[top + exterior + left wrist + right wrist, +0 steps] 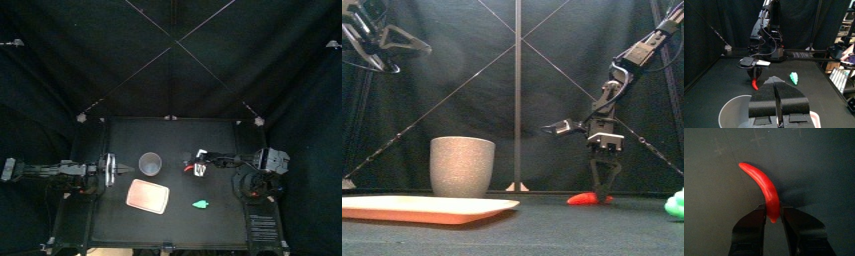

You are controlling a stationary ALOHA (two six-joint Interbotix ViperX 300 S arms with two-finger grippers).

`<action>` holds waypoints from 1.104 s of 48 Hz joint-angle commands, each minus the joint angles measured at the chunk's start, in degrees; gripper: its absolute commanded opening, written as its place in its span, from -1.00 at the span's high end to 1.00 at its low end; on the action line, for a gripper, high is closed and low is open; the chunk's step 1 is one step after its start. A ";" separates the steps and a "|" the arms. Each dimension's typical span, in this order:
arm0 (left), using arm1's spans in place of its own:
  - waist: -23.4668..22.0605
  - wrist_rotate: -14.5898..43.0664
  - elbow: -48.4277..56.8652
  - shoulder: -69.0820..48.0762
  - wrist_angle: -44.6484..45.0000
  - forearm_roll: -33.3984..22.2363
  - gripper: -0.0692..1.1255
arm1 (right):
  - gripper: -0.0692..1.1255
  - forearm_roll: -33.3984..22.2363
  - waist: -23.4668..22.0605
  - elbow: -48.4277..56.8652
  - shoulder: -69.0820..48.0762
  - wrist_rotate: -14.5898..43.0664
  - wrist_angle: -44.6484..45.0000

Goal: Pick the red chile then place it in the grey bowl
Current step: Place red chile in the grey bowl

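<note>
Pink tray (pixel 422 208) sits closest, at the front of the tabletop (pixel 543 225), w/ nothing on it. Your job now is the grab. The right claw (pixel 774 214) points down, jaws nearly shut, pinching one thin end of the red chile (pixel 763 185). It looks to have just that tip, so squeeze firm before you lift. Then go straight up, slow, b/c the long curvy part may swing or slip. The chile lies flat on the tabletop. Its tip is between the jaws & the rest sticks out past them. The grey bowl (pixel 462 165) stands upright to the left, apart from the chile. Left claw (pixel 777 82) is shut, empty, high up near the bowl. Green toy (pixel 676 205) is off to the right; skip it.
</note>
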 commanded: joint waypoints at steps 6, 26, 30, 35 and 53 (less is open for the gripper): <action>0.09 0.09 -0.62 0.18 -0.35 0.00 0.95 | -0.09 0.44 -0.18 -3.69 -2.90 0.09 -0.44; 0.09 0.09 -0.53 0.18 -0.26 0.00 0.95 | -0.09 1.41 6.50 -21.18 -4.48 -0.09 -7.12; 0.09 0.09 -0.53 0.18 -0.35 0.00 0.95 | -0.09 1.05 7.03 -24.17 -2.02 -0.18 -9.14; 0.09 0.09 -0.53 0.18 -0.26 0.00 0.95 | -0.09 0.70 7.56 -27.42 1.05 -0.26 -9.58; 0.18 0.09 -0.53 0.09 -0.26 0.00 0.95 | -0.12 0.62 8.09 -32.26 8.00 -0.09 -16.35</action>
